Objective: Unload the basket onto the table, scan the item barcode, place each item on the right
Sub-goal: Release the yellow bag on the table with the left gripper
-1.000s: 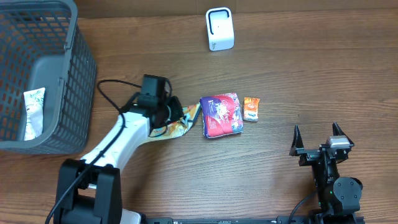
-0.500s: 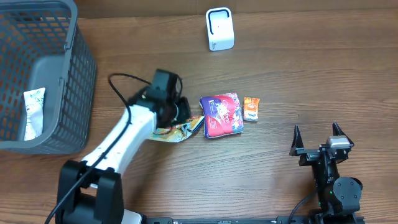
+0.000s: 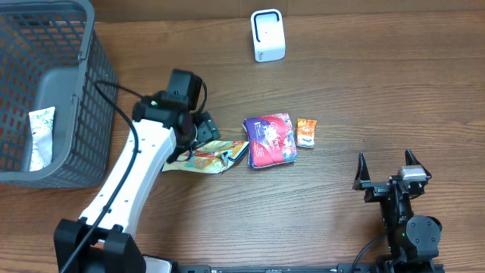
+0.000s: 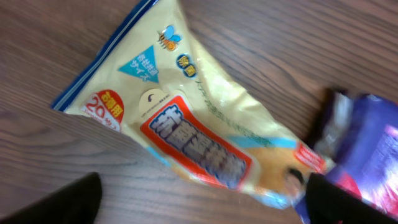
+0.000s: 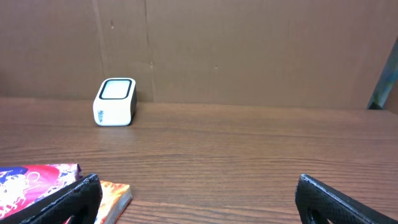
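A yellow snack pouch (image 3: 206,158) with a blue zip edge lies flat on the wooden table, printed side up (image 4: 186,127). My left gripper (image 3: 198,130) hovers well above it, open, and its dark fingertips (image 4: 68,202) stand wide apart with nothing between them. The white barcode scanner (image 3: 267,36) stands upright at the back of the table, also seen from the right wrist (image 5: 115,102). My right gripper (image 3: 386,168) rests open near the front right, empty (image 5: 199,202).
A purple snack pack (image 3: 269,139) lies right of the pouch, touching its corner, with a small orange packet (image 3: 306,132) beside it. A grey mesh basket (image 3: 102,98) at the left holds a white and green packet (image 3: 42,136). A cardboard wall (image 5: 249,50) backs the table.
My left gripper opened and let go of the yellow pouch, which now lies flat on the table. The left arm drew back to the left. The right arm stayed still.
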Motion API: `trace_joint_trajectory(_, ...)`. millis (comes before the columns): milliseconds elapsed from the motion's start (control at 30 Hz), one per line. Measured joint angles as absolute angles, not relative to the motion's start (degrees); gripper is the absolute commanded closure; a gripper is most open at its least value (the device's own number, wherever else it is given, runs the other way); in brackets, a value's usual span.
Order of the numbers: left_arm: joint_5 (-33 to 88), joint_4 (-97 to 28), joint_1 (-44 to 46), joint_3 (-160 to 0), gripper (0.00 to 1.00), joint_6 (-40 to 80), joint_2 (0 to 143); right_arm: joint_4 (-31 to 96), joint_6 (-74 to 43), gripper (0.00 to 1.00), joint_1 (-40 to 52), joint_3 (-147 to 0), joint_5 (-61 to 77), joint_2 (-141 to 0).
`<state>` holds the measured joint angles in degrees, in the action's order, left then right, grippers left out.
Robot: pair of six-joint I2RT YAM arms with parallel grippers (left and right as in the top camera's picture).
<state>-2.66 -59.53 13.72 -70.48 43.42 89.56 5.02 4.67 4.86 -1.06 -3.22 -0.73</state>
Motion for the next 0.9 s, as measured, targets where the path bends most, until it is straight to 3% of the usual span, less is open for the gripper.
trace_joint_trajectory(400, -1.72, -37.65, 13.72, -55.59, 0.0, 60.45, 91.53, 5.06, 4.69, 0.0, 4.86, -1.06, -3.22, -0.73)
trace_joint_trajectory(700, 6.55, -24.23, 13.72, -53.69, 0.55, 59.2, 97.89, 5.06, 4.69, 0.0, 4.86, -1.06, -3.2, -0.73)
trace_joint_trajectory(900, 13.39, -17.82, 13.72, -53.71, 0.8, 50.28, 100.77, 5.06, 4.69, 0.0, 4.86, -1.06, -3.22, -0.73)
